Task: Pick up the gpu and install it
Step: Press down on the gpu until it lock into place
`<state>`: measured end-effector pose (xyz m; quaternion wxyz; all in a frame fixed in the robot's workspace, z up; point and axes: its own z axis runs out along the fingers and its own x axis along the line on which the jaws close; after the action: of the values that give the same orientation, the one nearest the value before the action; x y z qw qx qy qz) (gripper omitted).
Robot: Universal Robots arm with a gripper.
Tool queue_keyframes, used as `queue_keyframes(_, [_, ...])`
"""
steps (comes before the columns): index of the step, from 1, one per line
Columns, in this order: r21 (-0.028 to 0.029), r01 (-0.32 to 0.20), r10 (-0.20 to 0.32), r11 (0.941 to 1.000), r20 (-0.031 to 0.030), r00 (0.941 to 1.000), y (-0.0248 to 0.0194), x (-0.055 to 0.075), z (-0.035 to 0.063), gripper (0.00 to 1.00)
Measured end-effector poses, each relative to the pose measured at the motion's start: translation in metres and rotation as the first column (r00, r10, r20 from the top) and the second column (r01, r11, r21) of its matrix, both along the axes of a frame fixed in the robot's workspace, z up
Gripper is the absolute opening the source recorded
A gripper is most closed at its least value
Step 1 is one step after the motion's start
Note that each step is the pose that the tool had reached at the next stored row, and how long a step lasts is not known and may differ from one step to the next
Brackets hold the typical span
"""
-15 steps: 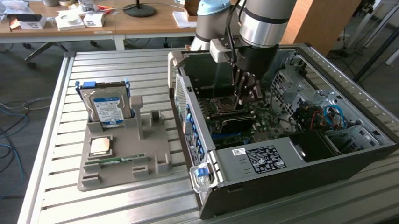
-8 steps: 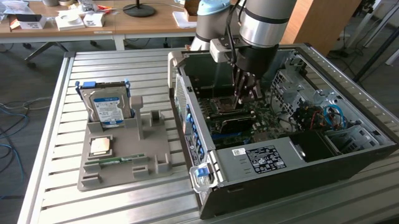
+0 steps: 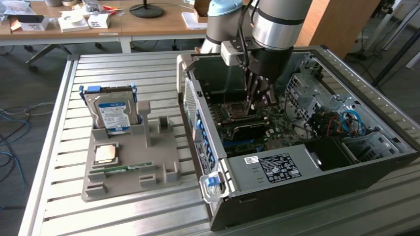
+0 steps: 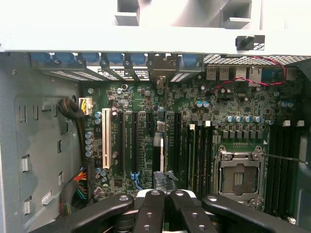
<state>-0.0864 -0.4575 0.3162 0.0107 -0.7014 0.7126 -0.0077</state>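
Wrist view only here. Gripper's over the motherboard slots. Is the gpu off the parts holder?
Observer: Yes. On the grey holder the posts beside the hard drive stand empty.
Operator: Where's the card?
Observer: The gpu stands on edge inside the case, right under the shut gripper.
Operator: Anything else on the holder?
Observer: A memory stick and a square chip.

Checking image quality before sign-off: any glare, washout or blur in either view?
Exterior view: even daylight, computer case interior darker but readable. Wrist view: the case wall is washed out to near white; the motherboard is sharp; the fingers look soft.
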Motion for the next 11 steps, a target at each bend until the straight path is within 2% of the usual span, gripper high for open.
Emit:
queue_keyframes(6, [0.0000,0.000,0.000,1.0000,0.0000,1.0000,0.0000,0.0000,-0.0004,0.11])
queue_keyframes(11, [0.0000,0.000,0.000,1.0000,0.0000,1.0000,0.0000,0.0000,-0.0047,0.11])
